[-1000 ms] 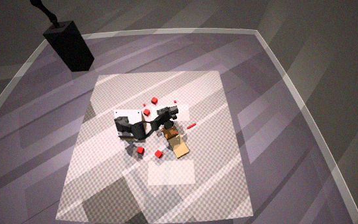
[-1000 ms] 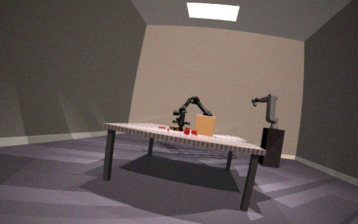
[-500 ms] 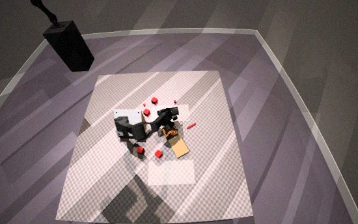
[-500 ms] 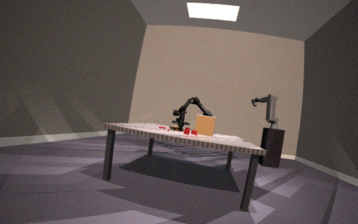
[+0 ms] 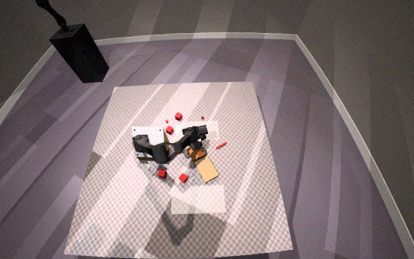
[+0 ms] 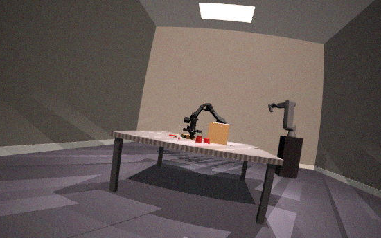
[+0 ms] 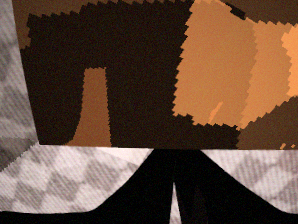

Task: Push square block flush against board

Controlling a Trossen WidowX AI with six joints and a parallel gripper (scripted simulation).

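Centre of the top view: one gripper, closed and empty, by one square block, likely for pushing; one board lies lower right (edge match unclear). Exterior, centre: arm bent down. Wrist: block fills the upper frame, fingertips just below.

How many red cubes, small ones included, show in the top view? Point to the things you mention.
6: two small ones (image 5: 167,121) (image 5: 202,117), two larger (image 5: 178,116) (image 5: 169,129) beyond the arm, two (image 5: 162,173) (image 5: 183,178) nearer. The arm may hide more.
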